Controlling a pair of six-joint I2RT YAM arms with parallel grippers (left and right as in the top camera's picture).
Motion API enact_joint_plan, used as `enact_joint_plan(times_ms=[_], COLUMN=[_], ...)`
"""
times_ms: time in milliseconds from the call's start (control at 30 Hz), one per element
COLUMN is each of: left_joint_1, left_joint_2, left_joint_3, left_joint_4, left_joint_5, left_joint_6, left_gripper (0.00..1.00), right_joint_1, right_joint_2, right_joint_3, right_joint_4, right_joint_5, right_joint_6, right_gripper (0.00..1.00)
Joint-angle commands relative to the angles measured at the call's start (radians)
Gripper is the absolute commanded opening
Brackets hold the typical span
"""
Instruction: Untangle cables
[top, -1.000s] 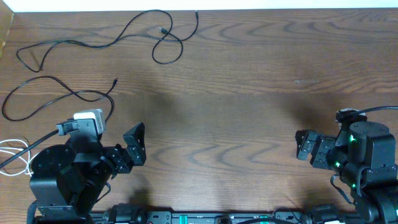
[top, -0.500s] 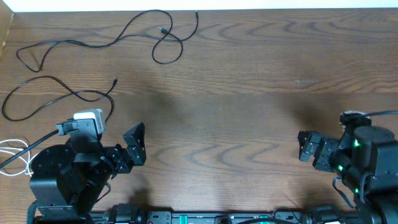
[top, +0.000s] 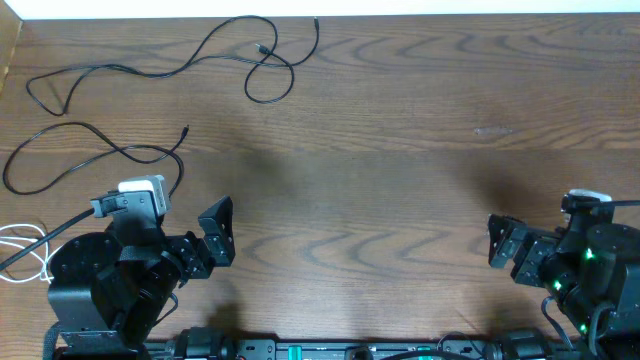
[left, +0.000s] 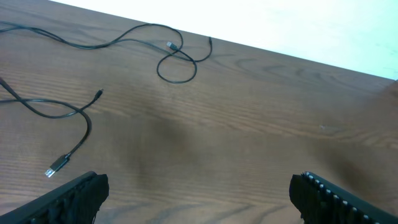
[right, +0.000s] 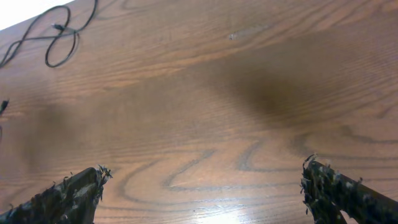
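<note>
Far left on the brown wood-grain surface (top: 380, 120), one thin black cable (top: 183, 66) snakes along the far edge, curling into a small loop. Just nearer, a second thin black cable (top: 120, 150) curves on its own, apart from the first. A thin white cord (top: 15, 232) coils at the left edge beside my left arm. My left claw (top: 222, 232) and right claw (top: 497, 240) sit on the near side, both spread wide, pinching nothing.

Brown wood-grain worktop (top: 400, 120) with a soft sheen, thin matt black cables (top: 60, 125), silvery metal plug (left: 55, 168), left end effector (left: 199, 186) in matt black plastic, ridged pads (left: 323, 190)
</note>
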Motion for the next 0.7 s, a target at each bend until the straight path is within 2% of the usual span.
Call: enact_joint_plan(times_ms=[0, 400, 467, 533, 667], left_joint_1=[-0.003, -0.003, -0.003, -0.003, -0.003], left_joint_2=[0.003, 0.003, 0.003, 0.003, 0.003], left_joint_3=[0.006, 0.006, 0.006, 0.006, 0.006], left_joint_4=[-0.002, -0.002, -0.002, -0.002, -0.002], left_joint_5=[-0.014, -0.014, -0.014, -0.014, -0.014], left_joint_6=[0.013, 0.013, 0.013, 0.013, 0.013], left_gripper=[0.99, 0.99, 0.98, 0.99, 0.99], right_joint_1=[-0.021, -0.071, -0.082, -0.094, -0.1], right_joint_2=[-0.025, -0.222, -0.256, -0.293, -0.391], right_joint_3=[-0.003, -0.012, -0.038, -0.083, -0.252], right_joint_4=[-0.002, -0.078, -0.053, 0.004, 0.2], right_joint_5=[0.012, 0.039, 0.058, 0.057, 0.056], right_joint_6=[0.002, -0.026, -0.039, -0.113, -0.187], right_gripper=[0.99, 0.99, 0.99, 0.99, 0.99])
